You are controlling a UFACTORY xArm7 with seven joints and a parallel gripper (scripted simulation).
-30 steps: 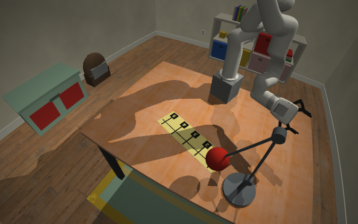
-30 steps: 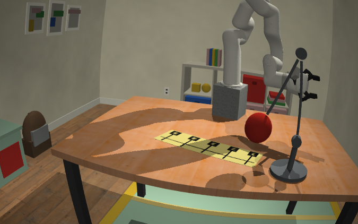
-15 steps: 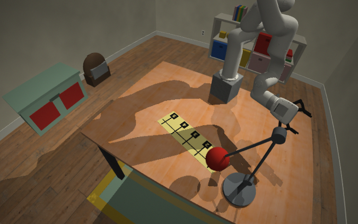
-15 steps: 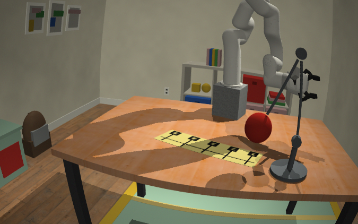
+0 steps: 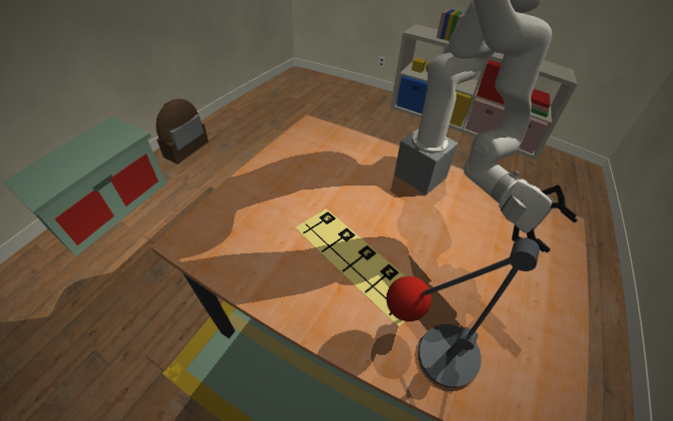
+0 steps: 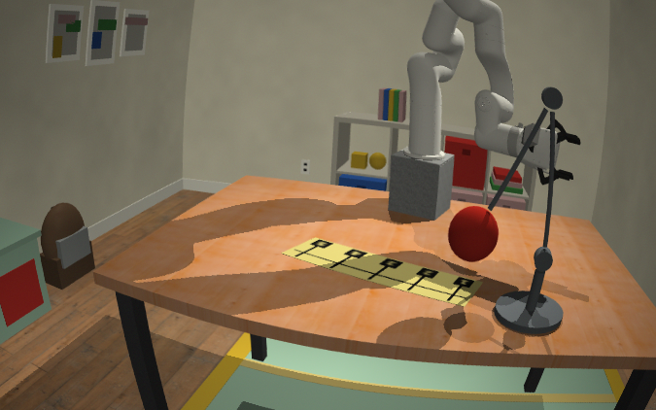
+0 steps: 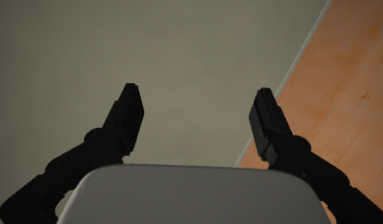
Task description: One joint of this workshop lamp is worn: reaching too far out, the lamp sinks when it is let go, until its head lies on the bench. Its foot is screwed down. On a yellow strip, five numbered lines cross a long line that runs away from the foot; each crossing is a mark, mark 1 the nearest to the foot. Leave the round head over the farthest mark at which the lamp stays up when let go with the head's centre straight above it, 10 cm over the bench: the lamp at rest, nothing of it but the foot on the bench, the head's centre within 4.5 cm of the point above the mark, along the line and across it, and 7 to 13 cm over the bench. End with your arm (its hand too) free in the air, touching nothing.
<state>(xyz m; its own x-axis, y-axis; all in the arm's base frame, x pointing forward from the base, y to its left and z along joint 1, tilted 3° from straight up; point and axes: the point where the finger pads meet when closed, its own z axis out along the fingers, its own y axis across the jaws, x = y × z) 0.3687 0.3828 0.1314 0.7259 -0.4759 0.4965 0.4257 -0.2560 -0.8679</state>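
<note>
Round glossy red head (image 6: 472, 233) carried on thin dark rods above yellow strip (image 6: 370, 264) | nearest mark hidden in top view | gripper (image 7: 197, 117) jaws spread wide, nothing held

The top view was taken from high above one corner of the bench (image 5: 286, 173), angled steeply down toward the far wall and the shelf unit (image 5: 568, 89), so that the whole bench top and much of the floor were included. The exterior view was set lower, near bench height and off the bench's front edge, facing the same shelf unit (image 6: 340, 148) from farther back; the bench (image 6: 279, 316), the yellow strip (image 6: 320, 255) and the lamp (image 6: 529, 311) were shared by both. The wrist view was taken close behind the gripper (image 7: 197, 120), looking past its spread fingers at the wall and one bench edge (image 7: 352, 100).
</note>
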